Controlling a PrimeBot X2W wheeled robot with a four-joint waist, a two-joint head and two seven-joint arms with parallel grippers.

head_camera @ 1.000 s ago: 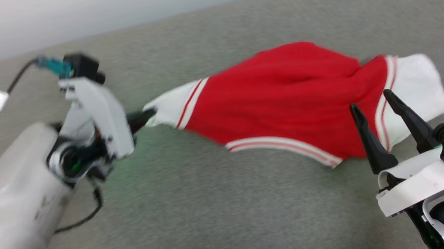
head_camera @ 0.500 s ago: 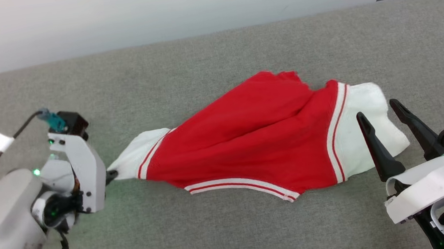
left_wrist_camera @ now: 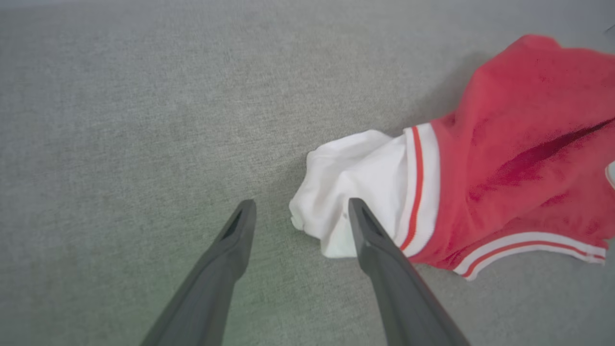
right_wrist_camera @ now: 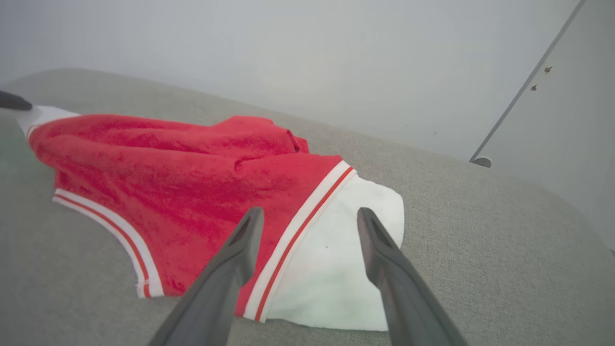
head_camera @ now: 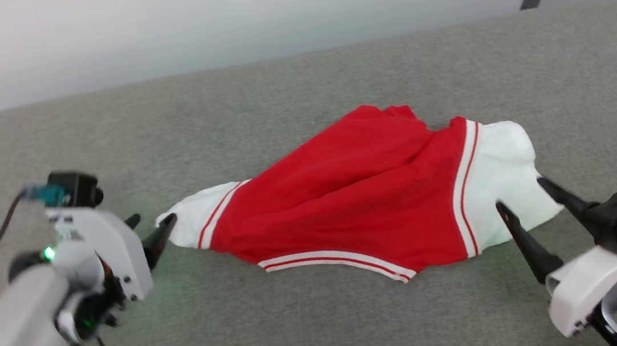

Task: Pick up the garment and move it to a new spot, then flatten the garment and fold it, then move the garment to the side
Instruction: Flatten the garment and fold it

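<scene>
Item: red sports garment, paired white stripes along the hems, white lining turned out at both ends. Laid lengthwise across the middle of a grey upholstered cushion, rumpled, not folded.
Left gripper: spread wide, clasping nothing; low over the cushion at the garment's left end, white tip of lining lying at one fingertip (contact not clear from the wrist view).
Right gripper: spread wide, clasping nothing; poised by the right end, fingers over the white lining and striped hem.
Backdrop: pale wall.
</scene>
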